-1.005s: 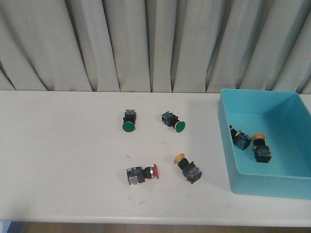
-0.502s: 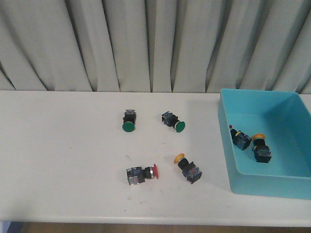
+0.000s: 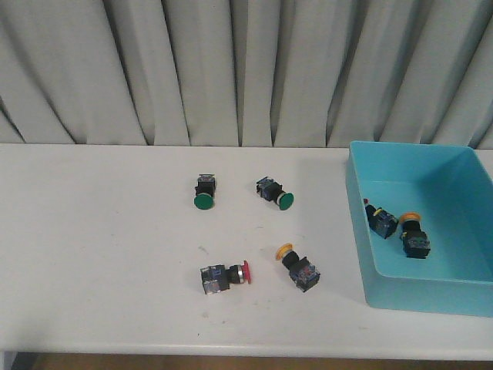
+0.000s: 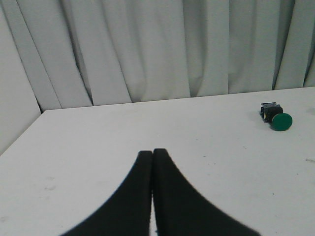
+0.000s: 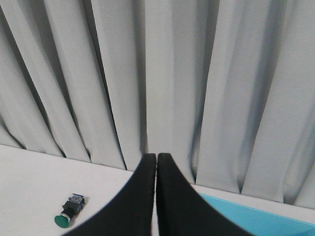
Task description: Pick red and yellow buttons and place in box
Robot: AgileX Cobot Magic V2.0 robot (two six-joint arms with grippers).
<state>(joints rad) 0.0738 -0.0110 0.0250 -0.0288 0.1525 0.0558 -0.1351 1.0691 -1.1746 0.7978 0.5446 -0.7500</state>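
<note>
A red-capped button [image 3: 225, 276] lies on its side on the white table, with a yellow-capped button [image 3: 299, 267] just to its right. The turquoise box [image 3: 362, 231] stands at the right and holds a red-capped button [image 3: 380, 219] and a yellow-capped one [image 3: 414, 235]. Neither gripper shows in the front view. My left gripper [image 4: 152, 152] is shut and empty above the table's left part. My right gripper [image 5: 157, 156] is shut and empty, pointing at the curtain, with the box edge [image 5: 251, 221] showing beside it.
Two green-capped buttons [image 3: 203, 193] [image 3: 276, 193] lie at the middle back of the table; one also shows in the left wrist view [image 4: 276, 115] and one in the right wrist view [image 5: 68, 210]. A grey pleated curtain [image 3: 231, 69] hangs behind the table.
</note>
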